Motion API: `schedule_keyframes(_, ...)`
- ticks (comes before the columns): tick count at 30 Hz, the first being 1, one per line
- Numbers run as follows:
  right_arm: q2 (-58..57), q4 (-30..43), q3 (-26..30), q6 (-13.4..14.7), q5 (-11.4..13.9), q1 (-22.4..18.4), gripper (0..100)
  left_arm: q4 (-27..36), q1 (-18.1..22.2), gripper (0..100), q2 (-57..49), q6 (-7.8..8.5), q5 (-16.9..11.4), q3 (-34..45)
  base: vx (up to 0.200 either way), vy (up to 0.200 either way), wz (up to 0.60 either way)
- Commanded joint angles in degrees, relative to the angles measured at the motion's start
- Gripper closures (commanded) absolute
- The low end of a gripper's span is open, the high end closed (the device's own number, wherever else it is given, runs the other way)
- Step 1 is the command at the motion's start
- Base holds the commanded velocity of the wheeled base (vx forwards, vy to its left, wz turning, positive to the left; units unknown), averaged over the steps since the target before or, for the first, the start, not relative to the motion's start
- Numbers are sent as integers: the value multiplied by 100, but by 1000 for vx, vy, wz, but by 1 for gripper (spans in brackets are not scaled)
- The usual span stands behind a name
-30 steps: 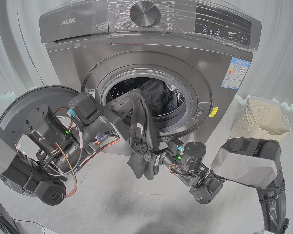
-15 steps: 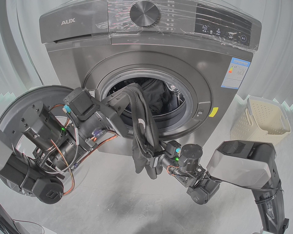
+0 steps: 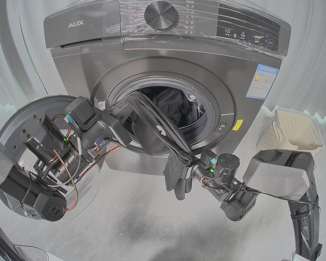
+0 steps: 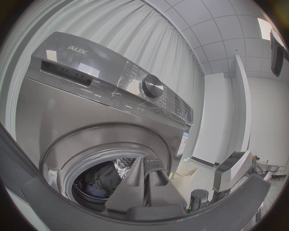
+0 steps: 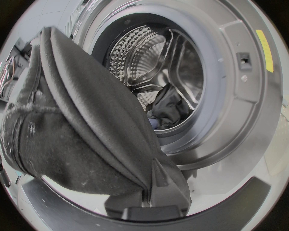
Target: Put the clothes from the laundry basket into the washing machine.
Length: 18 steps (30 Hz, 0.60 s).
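Presently, the dark garment (image 3: 157,127) runs diagonally from the left gripper (image 3: 130,102), at the drum mouth (image 3: 212,115), down to the right gripper (image 3: 187,162) outside it. Both clamp it.

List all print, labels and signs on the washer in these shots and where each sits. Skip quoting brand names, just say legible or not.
Brand logo, drawer front of the washing machine: legible, not quoted.
Markings around the dial: too small to read.
Control panel icons: symbols, captions too small.
Blue label: too small to read.
Yellow sticker: unreadable.
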Motion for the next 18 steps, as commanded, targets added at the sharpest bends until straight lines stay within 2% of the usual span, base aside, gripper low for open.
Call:
schedule_keyframes(1, -646, -45, 389, 19, 27, -220, 100, -10, 196, 100, 121, -3, -61, 104, 0, 0, 0)
schedule_keyframes(9, -1850, -45, 1409, 80, 36, -88, 100, -10, 301, 100, 560, 102, -281, 631, 0, 0, 0)
schedule_keyframes(11, -1964, -45, 1497, 63, 36, -62, 100, -10, 292, 100, 675, 146, -316, 710, 0, 0, 0)
schedule_keyframes(15, -2395, -45, 1532, 28, 36, -26, 100, -19, 266, 100, 1176, 489, -465, 991, 0, 0, 0)
schedule_keyframes(18, -2641, -36, 1506, 19, 45, -26, 100, -28, 266, 100, 1448, 603, -606, 1167, 0, 0, 0)
